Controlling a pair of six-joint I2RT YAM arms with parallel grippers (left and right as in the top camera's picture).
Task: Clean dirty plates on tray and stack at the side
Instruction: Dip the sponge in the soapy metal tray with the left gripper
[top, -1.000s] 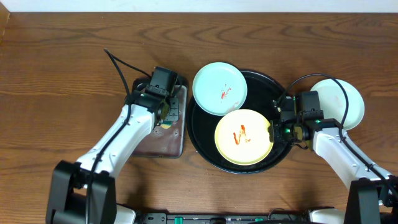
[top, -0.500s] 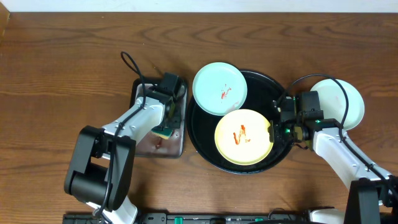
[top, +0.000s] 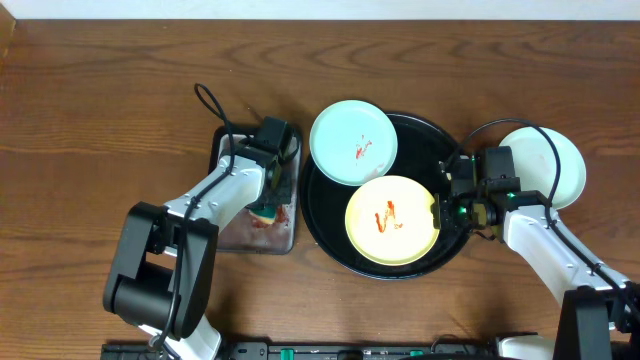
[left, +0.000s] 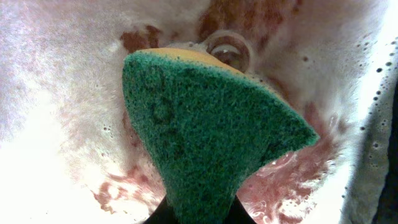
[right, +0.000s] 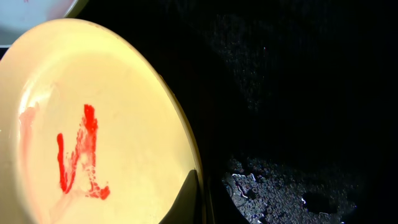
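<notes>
My left gripper (top: 268, 198) squeezes the green-and-yellow sponge (left: 205, 124) in the grey pan (top: 235, 235), toward the left edge of the counter. The sponge hides my fingers and much of the foamy, reddish pan. My right gripper (top: 441, 213) is at the rim of the yellow plate (right: 93, 124), smeared red, on the black tray (top: 420, 150) mid-counter. It is too dark to tell if it pinches the plate. The smeared mint plate (top: 353, 141) hangs over the tray's far rim. The other mint plate (top: 545, 165), toward the right edge, is partly hidden by my arm.

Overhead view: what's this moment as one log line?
left fingers: sponge in pan | right fingers: at yellow plate rim | tray: mint plate also smeared
</notes>
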